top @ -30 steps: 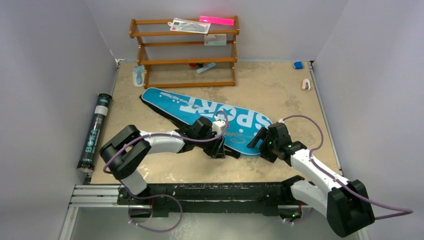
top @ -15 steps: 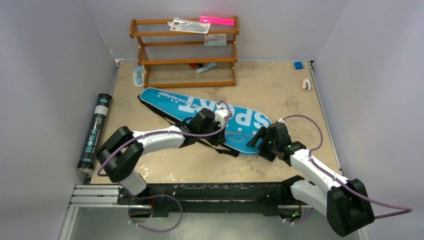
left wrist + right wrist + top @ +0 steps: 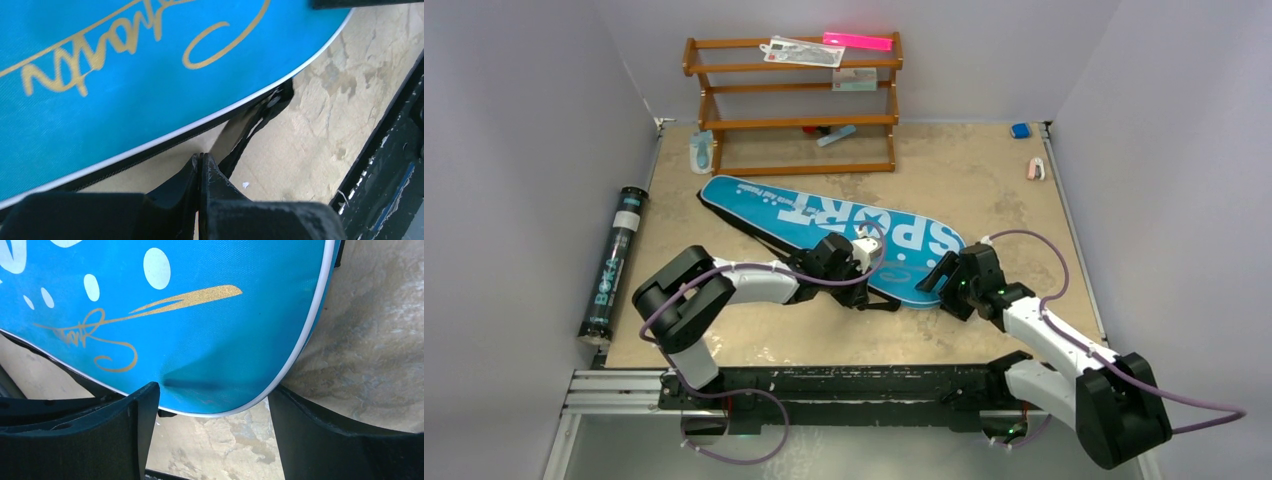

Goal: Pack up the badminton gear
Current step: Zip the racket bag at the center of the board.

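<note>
Two grippers work at a blue racket-shaped fabric bag lettered "SPORT", lying flat mid tan tabletop. Left gripper: fingers clenched together, next to bag's black strap. Right gripper: fingers spread wide, straddling bag's rounded end.

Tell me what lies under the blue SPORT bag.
A black strap pokes out from beneath the blue SPORT bag along its near edge, on the tan table. Anything else beneath or inside is covered.

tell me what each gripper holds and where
The right gripper stands open around the blue racket bag at its rounded end, holding nothing. The left gripper is shut by the bag's black strap; a pinch cannot be told.
</note>
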`<state>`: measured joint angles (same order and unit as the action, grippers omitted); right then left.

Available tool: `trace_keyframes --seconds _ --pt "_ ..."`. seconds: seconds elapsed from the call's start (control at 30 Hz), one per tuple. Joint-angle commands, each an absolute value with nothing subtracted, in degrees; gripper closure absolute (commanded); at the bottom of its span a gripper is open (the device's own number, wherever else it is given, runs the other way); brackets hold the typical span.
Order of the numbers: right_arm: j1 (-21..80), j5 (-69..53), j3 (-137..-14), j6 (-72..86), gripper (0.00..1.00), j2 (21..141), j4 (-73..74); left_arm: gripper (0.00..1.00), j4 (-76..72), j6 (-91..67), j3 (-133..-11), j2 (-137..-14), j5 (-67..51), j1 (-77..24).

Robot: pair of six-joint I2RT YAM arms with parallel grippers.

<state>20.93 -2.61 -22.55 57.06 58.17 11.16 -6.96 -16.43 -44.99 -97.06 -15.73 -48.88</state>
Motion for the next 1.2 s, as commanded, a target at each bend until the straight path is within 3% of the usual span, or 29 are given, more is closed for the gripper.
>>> trace_keyframes --seconds 0.0,0.33,0.97,1.17 --pt "20.9 -3.0 -22.0 58.0 0.19 60.3 9.4 0.99 -11.2 -15.7 -44.7 -99.4 -18.2 -50.2" --pt "20.9 -3.5 -21.8 57.9 0.25 59.4 9.3 0.83 -11.3 -14.5 -48.5 -101.2 -15.4 -53.3" --pt "20.9 -5.5 -21.2 57.5 0.25 58.9 8.1 0.76 -7.6 -16.8 -57.1 -107.4 1.9 -60.3" --pt "20.9 -5.4 -20.2 57.8 0.34 59.1 7.0 0.76 -8.0 -17.4 -59.0 -109.0 3.2 -60.7"
